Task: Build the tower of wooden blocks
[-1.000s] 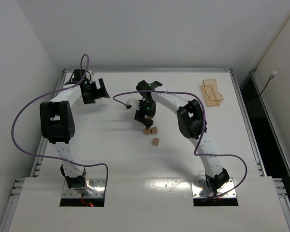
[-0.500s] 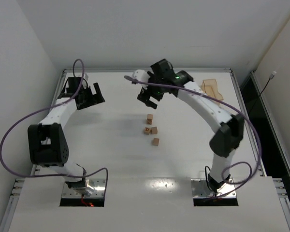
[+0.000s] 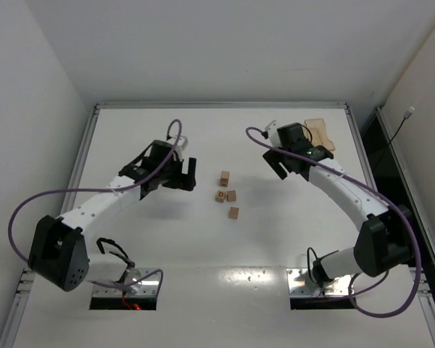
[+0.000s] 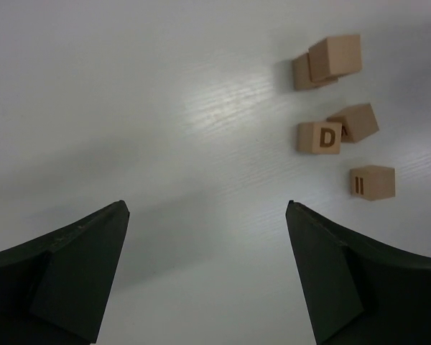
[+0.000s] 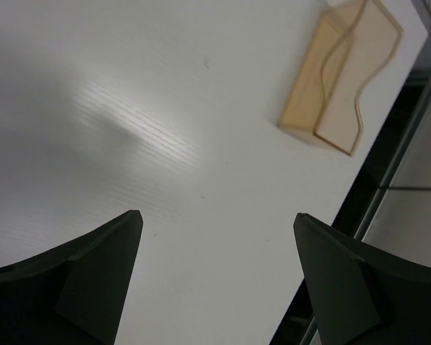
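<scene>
Well, the wood blocks (image 4: 320, 137) are tiny, light and hard, with smooth flat faces. I judge they will skid or tip at a slight nudge, so I would close on two opposite flat sides, low and square, and squeeze gently.

My left gripper (image 4: 205, 215) hangs spread wide with nothing in it, just left of the blocks in the overhead picture. My right gripper (image 5: 219, 223) is likewise spread and empty, right of centre near the tan tray (image 5: 348, 79). The blocks sit in the middle of the table (image 3: 159, 239), between my two arms.

The left wrist camera shows them in the upper right of its frame. One is marked D with another close behind it, and one with two bars lies apart, lower down. At the top, one cube seems to sit on another, perhaps the start of the tower (image 4: 329, 61). From overhead the marks other than the D are too small to read. The right wrist camera sees no block, only bare table and tray.
</scene>
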